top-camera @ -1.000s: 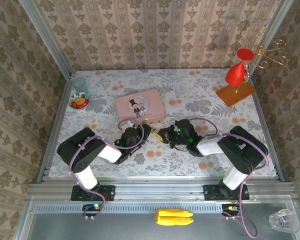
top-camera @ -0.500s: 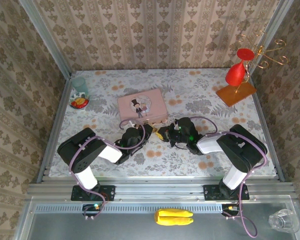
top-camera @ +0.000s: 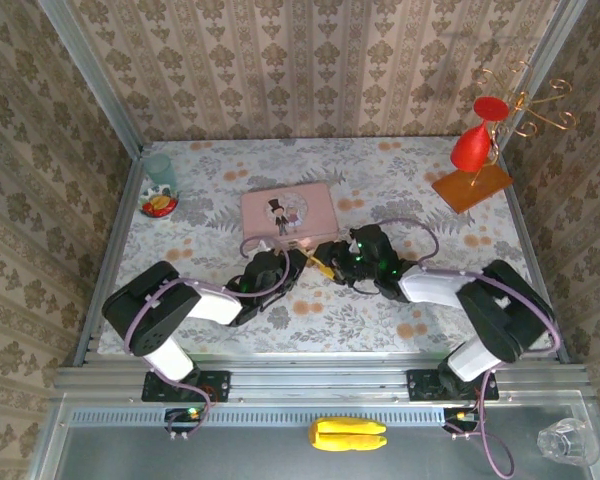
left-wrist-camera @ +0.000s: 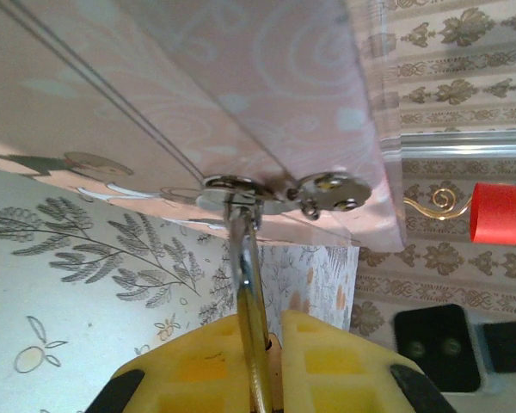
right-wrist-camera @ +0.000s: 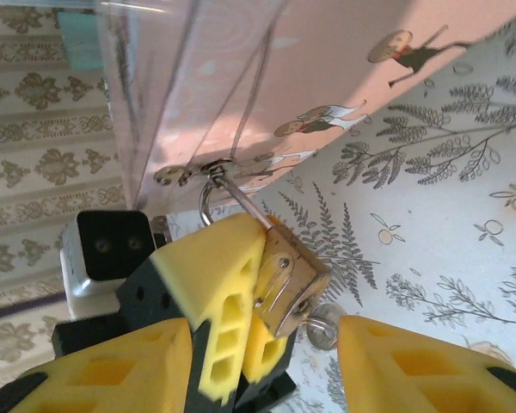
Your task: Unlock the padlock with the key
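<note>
The small brass padlock (right-wrist-camera: 294,274) hangs by its thin silvery shackle (left-wrist-camera: 243,245) from the hasp of the pink tin (top-camera: 288,210). My left gripper (left-wrist-camera: 271,323) is shut on the padlock body, which stands edge-on between its yellow pads (right-wrist-camera: 213,284). A round silvery key (right-wrist-camera: 323,332) head pokes out under the padlock's bottom end. My right gripper (right-wrist-camera: 262,344) is open, its fingers (right-wrist-camera: 413,366) on either side of the key and not touching it. From above, both grippers meet at the padlock (top-camera: 320,265) just in front of the tin.
A red cone on a wooden base (top-camera: 472,185) stands at the back right beside a gold wire stand (top-camera: 535,105). A green cup (top-camera: 160,168) and a small dish (top-camera: 158,206) sit at the back left. A yellow object (top-camera: 348,434) and a glass (top-camera: 565,440) lie below the table edge.
My right gripper has opened and let go of the key. The tin has shifted a little to the right.
</note>
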